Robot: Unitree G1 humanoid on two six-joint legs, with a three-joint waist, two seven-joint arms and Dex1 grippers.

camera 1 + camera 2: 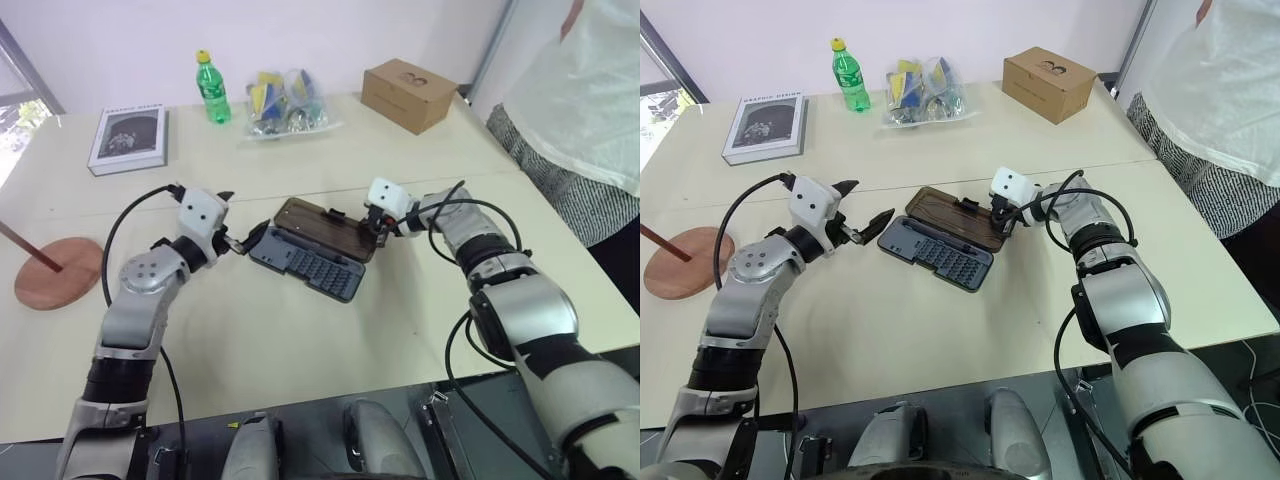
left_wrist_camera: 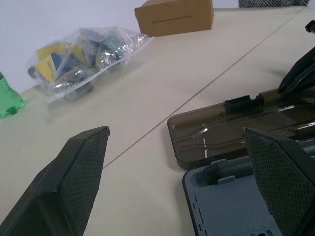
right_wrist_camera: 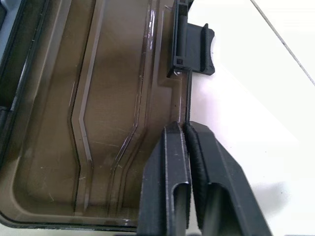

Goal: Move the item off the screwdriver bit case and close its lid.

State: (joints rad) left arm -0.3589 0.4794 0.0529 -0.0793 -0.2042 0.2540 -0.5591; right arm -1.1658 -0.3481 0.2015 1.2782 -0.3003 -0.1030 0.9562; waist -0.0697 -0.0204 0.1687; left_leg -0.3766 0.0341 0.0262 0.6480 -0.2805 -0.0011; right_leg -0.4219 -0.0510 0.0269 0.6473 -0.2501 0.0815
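My right gripper is pressed together on the lid's outer rim, just beside the black latch, so I have a thin pinch on the edge and not much more. My left gripper is spread wide and hangs level at the near end of the case, touching nothing. The stand already sits well apart at the table's left edge, its stem tilted, so 1 step is left: swinging the lid over the tray. To do it well I should lift the rim in an arc around the hinge, not drag it straight across, because a flat pull would likely slide the whole case. If the tray starts to shift, my left fingers could brace its end. I'd keep the pinch clear of the latch so it can catch.
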